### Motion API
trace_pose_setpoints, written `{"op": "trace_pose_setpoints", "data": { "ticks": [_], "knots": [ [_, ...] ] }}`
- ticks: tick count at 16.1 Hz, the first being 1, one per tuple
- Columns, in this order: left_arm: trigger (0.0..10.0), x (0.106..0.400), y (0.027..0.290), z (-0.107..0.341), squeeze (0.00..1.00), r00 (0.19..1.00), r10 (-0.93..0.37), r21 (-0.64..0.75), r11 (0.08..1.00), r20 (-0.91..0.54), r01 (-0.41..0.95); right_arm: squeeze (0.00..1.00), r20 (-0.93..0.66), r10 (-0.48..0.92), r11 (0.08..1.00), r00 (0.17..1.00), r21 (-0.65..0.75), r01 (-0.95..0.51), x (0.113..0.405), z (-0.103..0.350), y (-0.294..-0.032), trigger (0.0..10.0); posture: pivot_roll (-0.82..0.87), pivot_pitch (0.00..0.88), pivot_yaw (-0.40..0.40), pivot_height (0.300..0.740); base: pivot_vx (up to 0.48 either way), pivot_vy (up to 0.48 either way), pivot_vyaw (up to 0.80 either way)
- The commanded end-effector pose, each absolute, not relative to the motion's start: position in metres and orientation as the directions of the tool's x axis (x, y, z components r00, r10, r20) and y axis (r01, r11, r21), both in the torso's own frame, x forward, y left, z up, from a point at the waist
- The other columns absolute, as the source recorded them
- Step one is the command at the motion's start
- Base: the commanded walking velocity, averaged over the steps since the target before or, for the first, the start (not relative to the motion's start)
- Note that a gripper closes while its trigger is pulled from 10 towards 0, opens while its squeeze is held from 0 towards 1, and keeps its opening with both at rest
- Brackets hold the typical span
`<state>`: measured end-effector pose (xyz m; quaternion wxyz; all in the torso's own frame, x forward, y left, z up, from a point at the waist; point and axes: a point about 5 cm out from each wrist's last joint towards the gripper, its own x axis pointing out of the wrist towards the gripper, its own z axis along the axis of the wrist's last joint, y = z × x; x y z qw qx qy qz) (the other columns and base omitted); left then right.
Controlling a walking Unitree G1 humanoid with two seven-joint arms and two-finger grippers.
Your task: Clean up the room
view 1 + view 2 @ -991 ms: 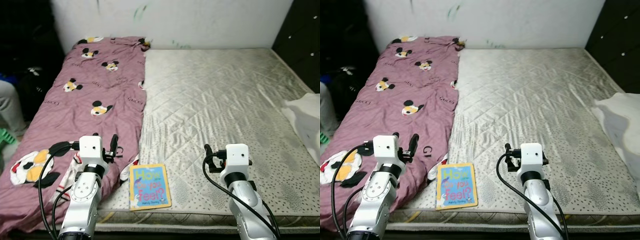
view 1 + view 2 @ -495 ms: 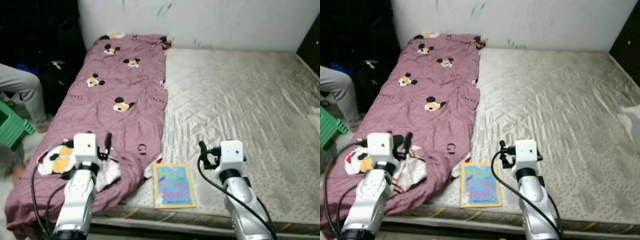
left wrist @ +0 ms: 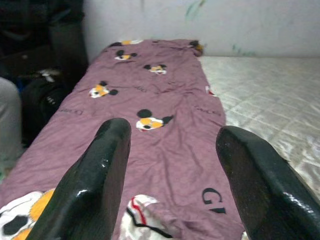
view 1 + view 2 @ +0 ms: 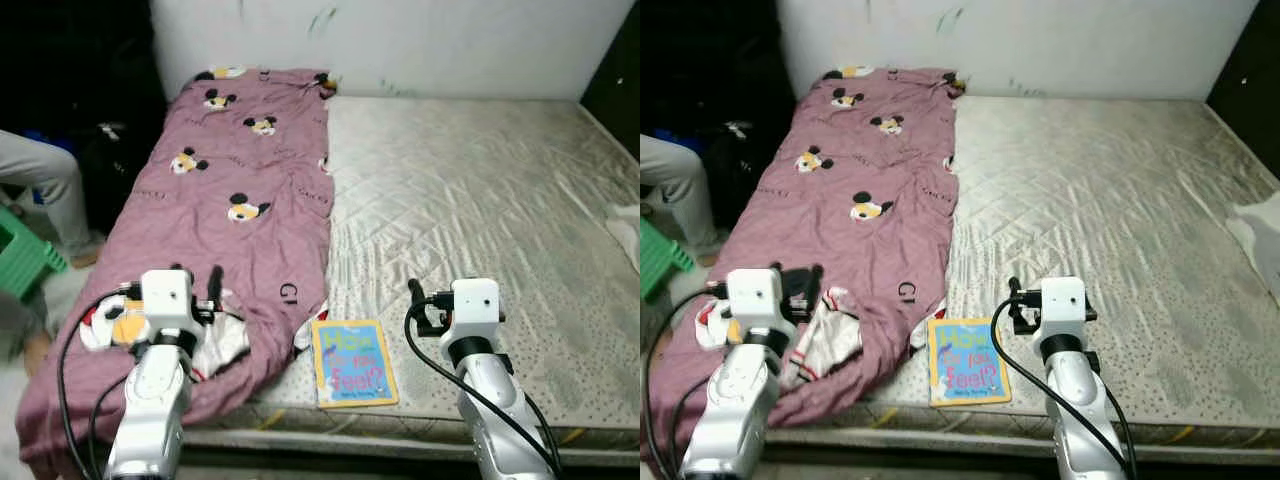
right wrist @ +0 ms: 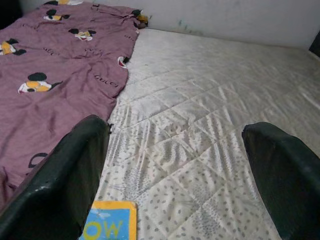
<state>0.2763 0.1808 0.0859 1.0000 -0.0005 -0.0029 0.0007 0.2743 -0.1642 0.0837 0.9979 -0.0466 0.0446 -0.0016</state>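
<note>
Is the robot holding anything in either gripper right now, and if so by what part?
Nothing is held. The left gripper is open above the purple blanket, and the right gripper is open above the mattress.

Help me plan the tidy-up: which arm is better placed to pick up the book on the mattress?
Probably the right. The book lies at the mattress edge, just inboard of the right gripper, jaws open. The left gripper hovers over the purple blanket.

Even, soft indoor light falls on the mattress and pale wall, with no hard shadows. The left corner beside the bed sinks into near-black. Wrist views are slightly soft, the fingers blurred, faintly glinting.
</note>
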Motion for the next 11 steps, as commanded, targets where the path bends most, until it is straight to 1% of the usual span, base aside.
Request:
{"op": "trace_pose_setpoints", "data": {
  "ticks": [1,2,3,5,6,8,11],
  "knots": [
    [10.0,0.276,0.183,0.093,0.00,0.999,0.019,0.008,1.000,0.032,-0.019,0.00,-0.079,-0.006,0.996,0.997,-0.092,-0.002,0.272,0.087,-0.166,10.0,-0.08,0.073,0.025,0.740,0.000,0.000,-0.80],
    [10.0,0.275,0.185,0.093,0.00,0.998,0.054,0.050,0.997,0.015,-0.054,0.00,-0.078,-0.009,0.995,0.997,-0.100,0.001,0.270,0.088,-0.168,10.0,-0.08,0.075,0.026,0.740,0.000,0.000,-0.80],
    [10.0,0.274,0.184,0.092,0.00,0.998,0.055,0.045,0.997,-0.002,-0.055,0.00,-0.081,-0.015,0.995,0.997,-0.098,0.007,0.269,0.088,-0.169,10.0,-0.08,0.075,0.026,0.740,0.000,0.000,-0.80],
    [10.0,0.268,0.179,0.091,0.00,1.000,0.007,0.031,1.000,-0.009,-0.006,0.00,-0.087,-0.021,0.995,0.996,-0.096,0.013,0.267,0.087,-0.170,10.0,-0.08,0.077,0.030,0.740,0.000,0.000,-0.65],
    [10.0,0.266,0.179,0.090,0.00,1.000,0.002,0.035,0.999,-0.010,-0.002,0.00,-0.088,-0.025,0.995,0.996,-0.094,0.016,0.266,0.087,-0.170,10.0,-0.07,0.078,0.031,0.740,0.000,0.000,-0.61],
    [10.0,0.256,0.177,0.088,0.00,1.000,-0.008,0.035,0.999,-0.026,0.009,0.00,-0.088,-0.025,0.995,0.996,-0.098,0.016,0.263,0.086,-0.170,10.0,-0.07,0.082,0.036,0.740,0.000,0.000,0.00],
    [10.0,0.249,0.179,0.085,0.00,0.998,0.027,0.024,0.999,-0.055,-0.026,0.00,-0.097,-0.022,0.995,0.995,-0.095,0.013,0.261,0.084,-0.168,10.0,-0.06,0.086,0.040,0.740,0.000,0.000,0.00]
  ]
}}
